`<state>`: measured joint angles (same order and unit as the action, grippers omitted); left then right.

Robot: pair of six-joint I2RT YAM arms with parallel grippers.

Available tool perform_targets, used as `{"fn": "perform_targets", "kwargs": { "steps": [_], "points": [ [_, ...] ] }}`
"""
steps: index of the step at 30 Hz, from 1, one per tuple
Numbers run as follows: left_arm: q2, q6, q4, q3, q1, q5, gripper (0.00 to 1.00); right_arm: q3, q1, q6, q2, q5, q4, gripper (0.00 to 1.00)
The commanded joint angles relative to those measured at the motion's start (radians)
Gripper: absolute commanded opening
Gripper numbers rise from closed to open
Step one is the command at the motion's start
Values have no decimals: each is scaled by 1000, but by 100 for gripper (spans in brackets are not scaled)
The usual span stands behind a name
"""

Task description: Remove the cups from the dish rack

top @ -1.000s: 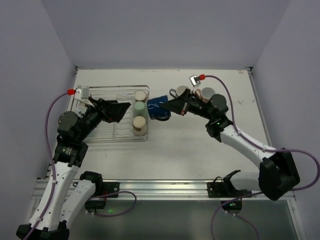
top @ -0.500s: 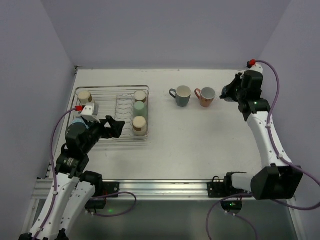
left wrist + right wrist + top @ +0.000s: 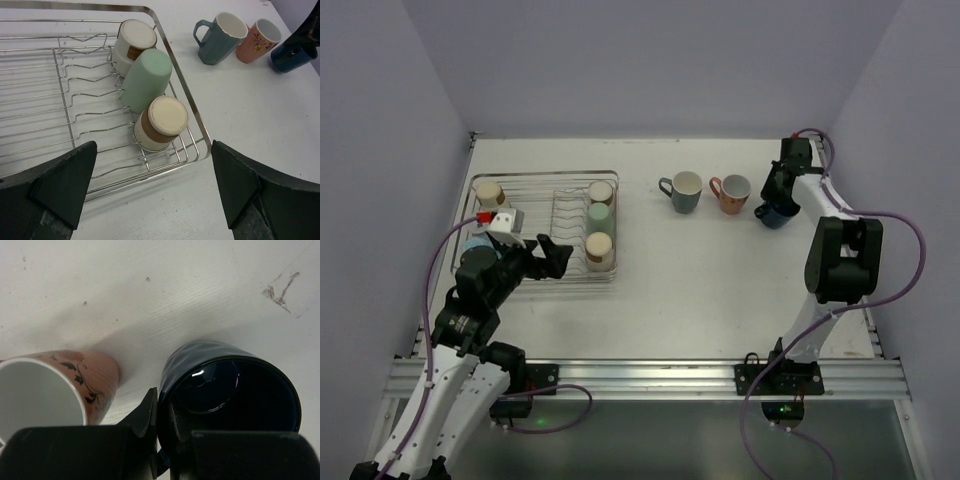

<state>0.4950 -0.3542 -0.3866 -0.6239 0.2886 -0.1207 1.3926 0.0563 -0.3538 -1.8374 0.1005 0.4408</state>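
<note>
The silver dish rack [image 3: 545,173] holds two beige tumblers [image 3: 602,191] [image 3: 600,250] with a pale green tumbler [image 3: 601,217] between them. It also holds a third beige cup [image 3: 488,192] and a light blue mug [image 3: 474,245]. A grey-teal mug [image 3: 682,192] and a salmon pink mug [image 3: 731,193] stand on the table. My right gripper [image 3: 165,407] is shut on the rim of the navy mug [image 3: 235,385], just right of the pink mug [image 3: 50,390]. My left gripper [image 3: 152,185] is open and empty over the rack's [image 3: 175,65] near right corner.
The table's back edge and right edge lie close to the right arm [image 3: 840,250]. Bare table surface [image 3: 720,290] stretches in front of the standing mugs. The left arm [image 3: 470,300] partly covers the rack's near left corner.
My right gripper has carried the navy mug from beside the rack to the right of the pink mug. My left gripper has drawn back from over the rack to its near edge.
</note>
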Motion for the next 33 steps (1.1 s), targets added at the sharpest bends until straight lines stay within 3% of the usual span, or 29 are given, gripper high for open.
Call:
{"fn": "perform_targets", "kwargs": {
  "steps": [1, 5, 6, 7, 12, 18, 21, 27, 30, 33],
  "points": [
    [17, 27, 12, -7, 3, 18, 100, 94, 2, 15, -20, -16, -54, 0],
    [31, 29, 8, -10, -6, 38, 100, 115, 2, 13, -60, -15, -33, 5],
    [40, 27, 6, -11, -8, 44, 100, 120, 2, 13, -71, -22, -18, 9],
    [45, 26, 2, -13, -11, 50, 100, 118, 2, 13, -72, -28, -14, 21],
    [69, 12, -21, -25, -20, 128, 100, 91, 2, -8, -28, -50, -14, 45],
    [109, -9, -52, -80, -20, 294, 100, -19, 1, -111, 160, -125, -89, 67],
    [148, -35, -60, -114, -20, 377, 100, -200, -12, -196, 340, -188, -285, 77],
    [238, -100, -90, -165, -31, 633, 100, -521, -101, -270, 656, -261, -532, 80],
    [260, -149, -84, -142, -86, 677, 100, -575, -134, -255, 714, -320, -533, 81],
    [290, -183, -95, -123, -221, 624, 100, -609, -138, -249, 753, -343, -551, 84]
  ]
}}
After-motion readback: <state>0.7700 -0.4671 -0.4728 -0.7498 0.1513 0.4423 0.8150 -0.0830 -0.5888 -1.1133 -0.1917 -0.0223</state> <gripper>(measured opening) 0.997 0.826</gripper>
